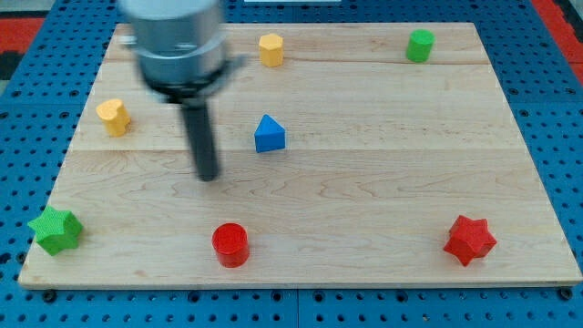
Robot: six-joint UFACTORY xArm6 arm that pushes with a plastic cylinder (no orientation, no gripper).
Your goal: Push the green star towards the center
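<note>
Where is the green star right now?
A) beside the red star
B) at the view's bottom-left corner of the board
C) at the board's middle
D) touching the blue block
B: the green star sits at the board's bottom-left corner in the view, well apart from my tip.

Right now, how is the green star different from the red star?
The green star is green; the red star is red. The green star sits at the board's corner at the view's bottom left, the red star near the corner at the view's bottom right. My tip is nearer the green star than the red star, touching neither. Both are star-shaped blocks of similar size, lying flat on the wooden board.
</note>
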